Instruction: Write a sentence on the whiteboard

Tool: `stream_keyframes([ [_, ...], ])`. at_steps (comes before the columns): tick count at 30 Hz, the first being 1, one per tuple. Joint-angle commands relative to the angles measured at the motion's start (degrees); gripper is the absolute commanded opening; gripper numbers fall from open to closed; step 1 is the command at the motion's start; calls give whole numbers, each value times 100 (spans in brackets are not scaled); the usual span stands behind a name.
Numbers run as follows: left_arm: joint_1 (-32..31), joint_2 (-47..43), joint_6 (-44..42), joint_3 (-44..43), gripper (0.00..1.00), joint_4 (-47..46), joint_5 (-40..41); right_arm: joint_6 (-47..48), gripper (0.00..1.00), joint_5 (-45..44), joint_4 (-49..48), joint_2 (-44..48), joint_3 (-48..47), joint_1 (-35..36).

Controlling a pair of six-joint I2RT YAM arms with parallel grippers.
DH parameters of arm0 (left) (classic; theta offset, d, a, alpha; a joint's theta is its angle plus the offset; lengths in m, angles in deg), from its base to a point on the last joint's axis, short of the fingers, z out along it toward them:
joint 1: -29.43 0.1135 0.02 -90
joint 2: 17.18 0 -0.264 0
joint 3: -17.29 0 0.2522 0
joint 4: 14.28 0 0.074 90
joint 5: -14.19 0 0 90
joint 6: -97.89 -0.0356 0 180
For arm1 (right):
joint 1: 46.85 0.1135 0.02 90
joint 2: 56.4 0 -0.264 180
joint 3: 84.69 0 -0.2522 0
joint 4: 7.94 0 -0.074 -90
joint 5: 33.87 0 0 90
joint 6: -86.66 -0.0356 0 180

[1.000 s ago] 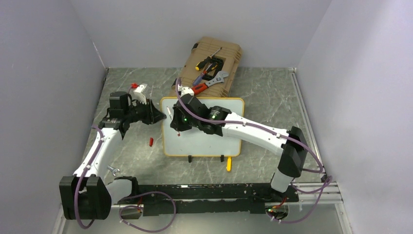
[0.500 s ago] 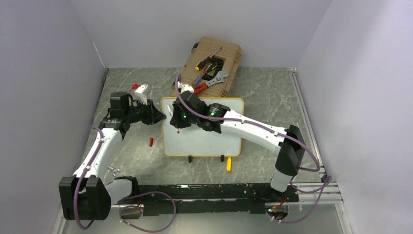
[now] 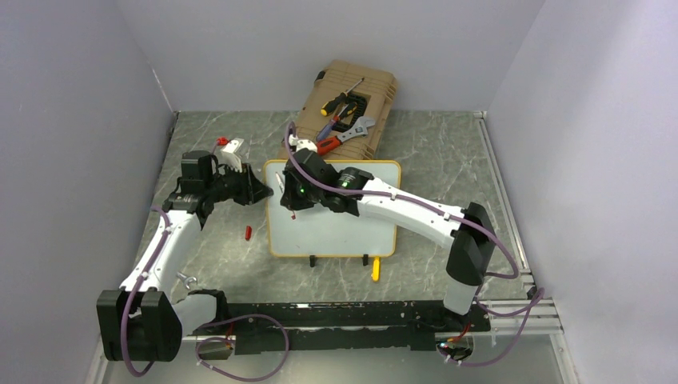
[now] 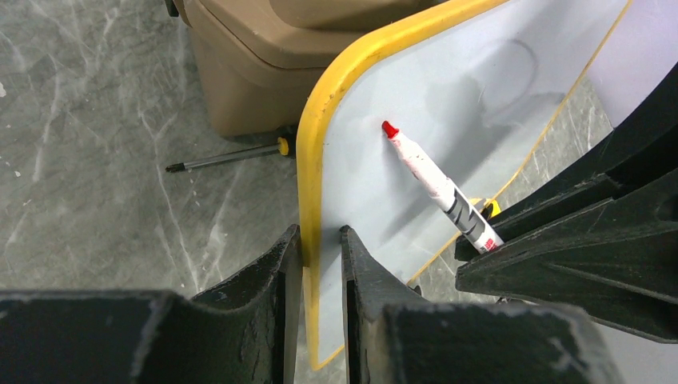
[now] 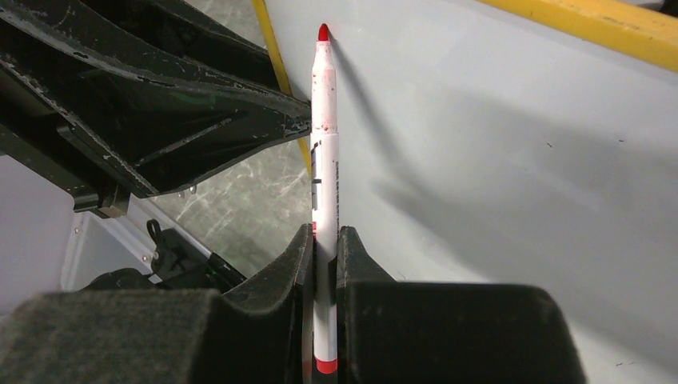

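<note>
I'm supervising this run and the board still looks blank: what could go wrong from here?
1. The left gripper pinches only the edge of the yellow-framed rectangular whiteboard; pen pressure might swing it.
2. The right gripper holds the red-tipped white marker well back from its tip, so it may tilt.

Tool case (image 3: 382,90) crowds the whiteboard (image 3: 344,230) at its far edge; the table (image 3: 448,160) rightward lies open.

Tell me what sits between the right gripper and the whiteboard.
A red-tipped marker, clamped in the right gripper, points its tip at the whiteboard. The right wrist view shows it best.
</note>
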Motion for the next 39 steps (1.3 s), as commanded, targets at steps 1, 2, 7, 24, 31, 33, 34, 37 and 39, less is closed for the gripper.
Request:
stream_keyframes([
  [1,-119,-95,-125,-90,0,71,-140,-102,0,58,12,-2,-112,-22],
  [2,-125,-91,-123,-85,0,71,-139,-108,0,55,19,9,-87,-22],
  [7,-127,-85,-123,-91,0,67,-129,-145,0,118,13,47,61,-22],
  [24,-127,-112,-123,-89,0,71,-91,-351,0,372,13,173,517,-6],
  [31,-128,-116,-123,-92,0,88,-66,-257,0,359,-133,269,526,45],
  [33,-127,-121,-123,-92,0,90,-59,-180,0,347,-298,372,591,79],
  [34,-127,-121,-123,-91,0,95,-49,-164,0,333,-395,424,626,95],
  [37,-130,-117,-123,-91,0,114,-35,-68,0,260,-638,579,724,135],
  [39,-131,-124,-131,-92,0,112,-16,-7,0,188,-700,633,715,151],
])
